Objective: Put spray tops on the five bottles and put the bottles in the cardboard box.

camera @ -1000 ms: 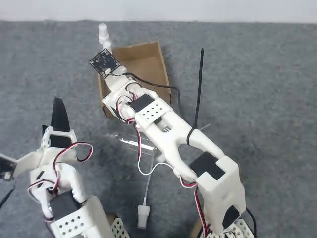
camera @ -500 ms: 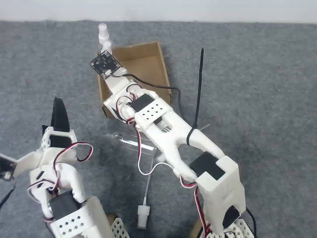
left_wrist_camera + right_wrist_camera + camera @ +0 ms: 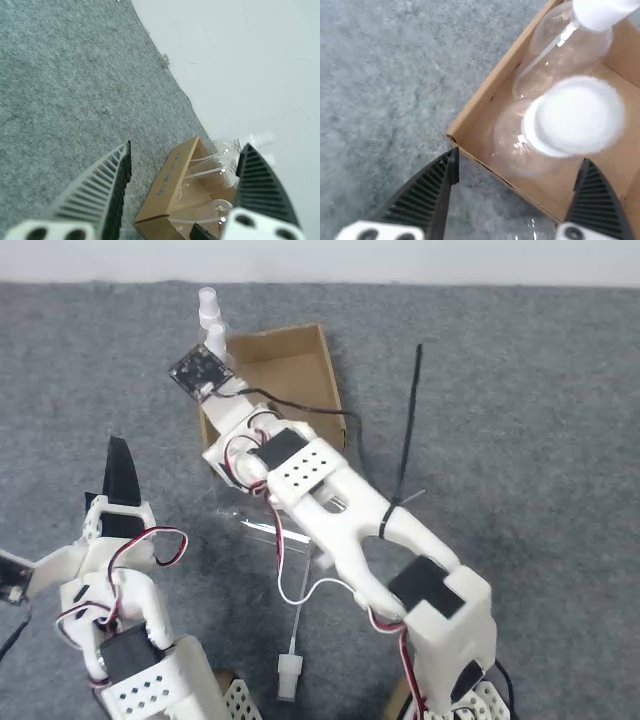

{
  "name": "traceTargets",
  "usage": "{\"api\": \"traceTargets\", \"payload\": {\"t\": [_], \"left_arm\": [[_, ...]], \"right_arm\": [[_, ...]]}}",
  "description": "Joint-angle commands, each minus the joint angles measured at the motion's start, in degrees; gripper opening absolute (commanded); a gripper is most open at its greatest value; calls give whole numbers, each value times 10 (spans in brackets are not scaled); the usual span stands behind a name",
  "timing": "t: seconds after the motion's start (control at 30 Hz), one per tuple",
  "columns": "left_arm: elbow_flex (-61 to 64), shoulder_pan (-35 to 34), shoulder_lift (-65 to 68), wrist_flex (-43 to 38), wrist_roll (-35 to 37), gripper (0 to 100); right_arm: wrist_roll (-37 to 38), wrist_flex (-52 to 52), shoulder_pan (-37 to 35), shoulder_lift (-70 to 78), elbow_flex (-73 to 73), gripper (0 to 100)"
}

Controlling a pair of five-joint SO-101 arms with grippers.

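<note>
Carpet (image 3: 520,390), bottles (image 3: 555,55) in cardboard box (image 3: 295,370), loose spray top (image 3: 289,675), left end effector (image 3: 187,146) spread, right end effector (image 3: 520,156) spread

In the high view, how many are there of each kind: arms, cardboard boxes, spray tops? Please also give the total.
Arms: 2
Cardboard box: 1
Spray tops: 3, with 2 upright at the box and 1 lying loose
Total: 6

White arms (image 3: 300,468); black servos (image 3: 425,582); red and white wires (image 3: 279,538) (one black cable tie (image 3: 410,410) too); ribbed black jaws.
</note>
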Motion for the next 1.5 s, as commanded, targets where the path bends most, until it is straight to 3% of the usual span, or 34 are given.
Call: {"api": "traceTargets", "payload": {"t": [0.0, 1.07, 1.2, 1.47], "left_arm": [[-7, 0, -8, -22, 5, 317], [3, 0, -8, -23, 3, 317], [5, -2, -8, -23, -33, 317], [5, -3, -8, -23, -35, 317]], "right_arm": [[-6, 30, -1, -70, -35, 308], [-6, 339, 14, -255, -35, 288], [-5, 364, 17, -272, -35, 265], [-1, 422, 16, -278, -35, 261]]}}
